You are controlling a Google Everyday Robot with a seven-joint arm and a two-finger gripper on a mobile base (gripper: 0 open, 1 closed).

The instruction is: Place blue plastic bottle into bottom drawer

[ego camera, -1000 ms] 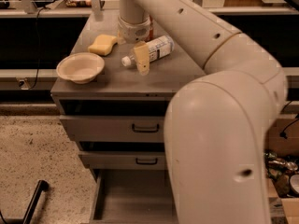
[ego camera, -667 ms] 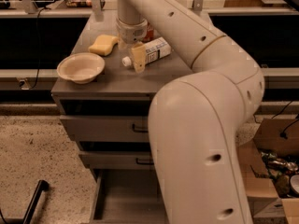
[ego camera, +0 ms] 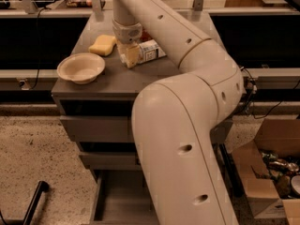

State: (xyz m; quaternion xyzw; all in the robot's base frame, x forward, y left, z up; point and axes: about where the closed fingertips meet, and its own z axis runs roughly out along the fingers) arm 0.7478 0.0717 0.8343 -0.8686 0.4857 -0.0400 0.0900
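Blue plastic bottle (ego camera: 151, 50): lying on its side toward the back of the table (ego camera: 112, 81), just at 3 o'clock of the claw (ego camera: 130, 56). Claw pointing down at the bottle's left end, touching it or just beside; about half open, closing. At 8 o'clock of the claw, pale bowl (ego camera: 81, 68); at 10 o'clock, yellow sponge (ego camera: 103, 45). Pulled out at 6 o'clock, beneath the table: bottom drawer (ego camera: 119, 205), grey floor showing.

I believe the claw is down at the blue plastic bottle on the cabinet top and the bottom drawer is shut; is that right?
Not quite: the camera view shows the bottom drawer pulled open. The claw is indeed at the blue plastic bottle on the cabinet top.
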